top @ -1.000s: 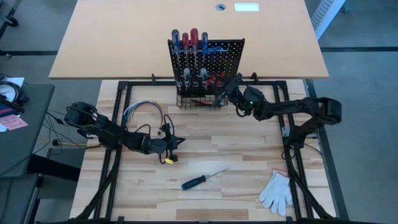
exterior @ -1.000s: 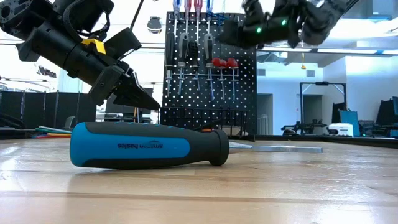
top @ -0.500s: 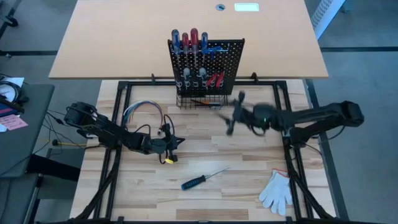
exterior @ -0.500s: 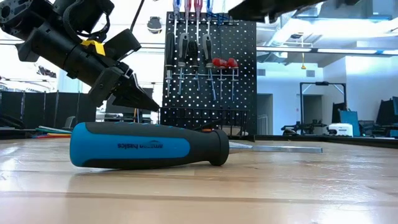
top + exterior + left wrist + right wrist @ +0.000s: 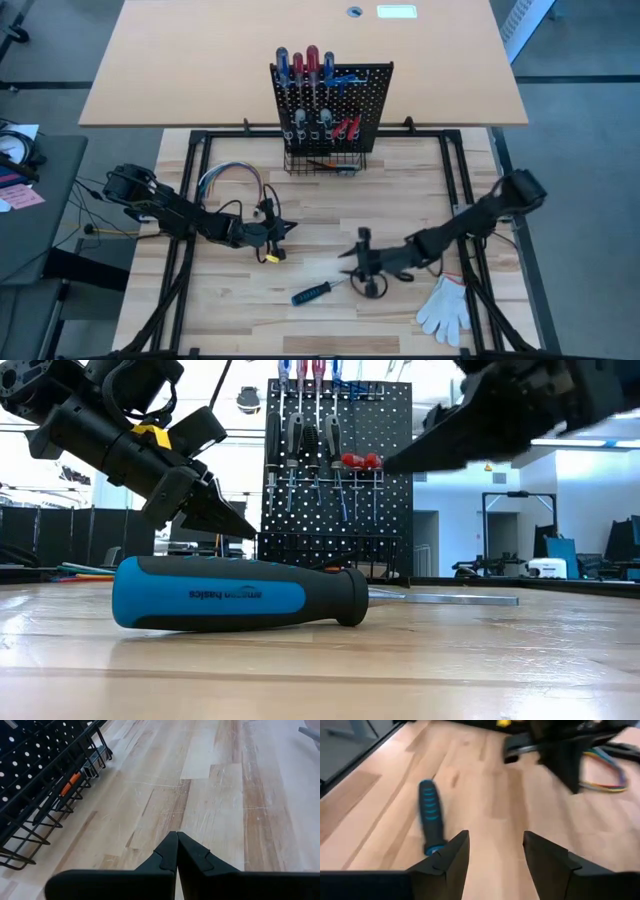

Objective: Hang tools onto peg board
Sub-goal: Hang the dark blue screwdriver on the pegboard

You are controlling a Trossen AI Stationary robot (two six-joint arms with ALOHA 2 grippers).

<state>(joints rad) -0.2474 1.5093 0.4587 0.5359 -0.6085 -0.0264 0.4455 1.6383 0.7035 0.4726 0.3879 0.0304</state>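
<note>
The right gripper (image 5: 362, 270) has been swung from the peg board (image 5: 335, 100) down to lower centre, jaws apart; the blue screwdriver (image 5: 312, 293) should be straddled mid-handle; the left gripper (image 5: 283, 228) is kept shut.

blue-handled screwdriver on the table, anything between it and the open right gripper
Nothing. In the right wrist view only bare wood separates the right gripper from the blue-handled screwdriver; the high view agrees.

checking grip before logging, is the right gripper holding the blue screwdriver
No, the right gripper has its fingers apart with only bare wood between them, and the blue screwdriver lies on the table off to one side.
</note>
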